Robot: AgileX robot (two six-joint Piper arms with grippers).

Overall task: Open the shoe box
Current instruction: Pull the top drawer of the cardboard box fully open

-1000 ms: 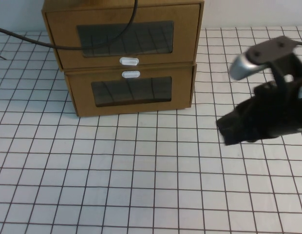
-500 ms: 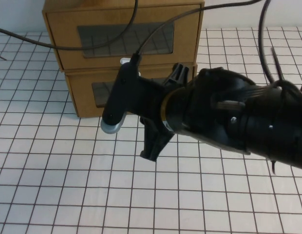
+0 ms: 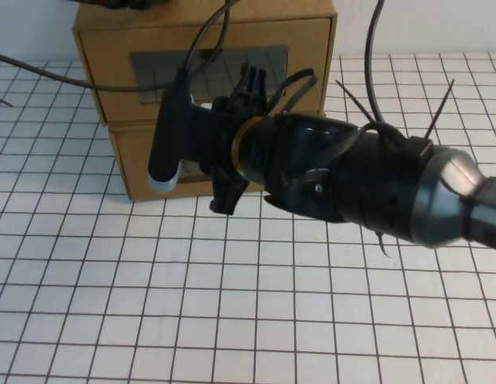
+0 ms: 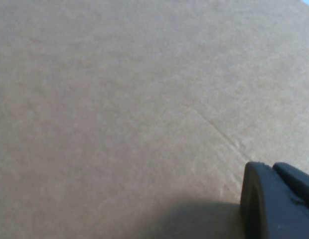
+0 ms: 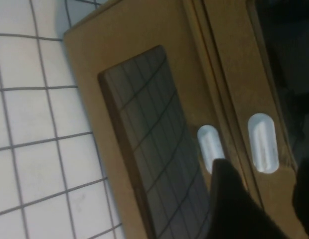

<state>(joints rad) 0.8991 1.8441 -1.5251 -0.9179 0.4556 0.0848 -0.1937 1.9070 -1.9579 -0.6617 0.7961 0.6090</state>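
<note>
Since a second ago the right arm has swung in from the right edge of the table [image 3: 232,304] and across it. The right gripper [image 3: 238,140] now hangs just in front of the two stacked boxes, with its fingers [image 5: 229,199] spread wide. The upper shoe box [image 3: 112,56] sits on the lower shoe box [image 3: 132,164] at the back of the table, just left of centre, and both are closed. In the right wrist view the lower handle [image 5: 210,147] and upper handle [image 5: 262,142] lie right at the fingertips, not yet gripped. The left gripper [image 4: 279,199] is close over plain cardboard, probably steadying the top box, and I cannot tell whether it is spread or clamped. This looks like the approach step. Next, the right gripper must settle on one handle, pinch it and pull straight outward.
</note>
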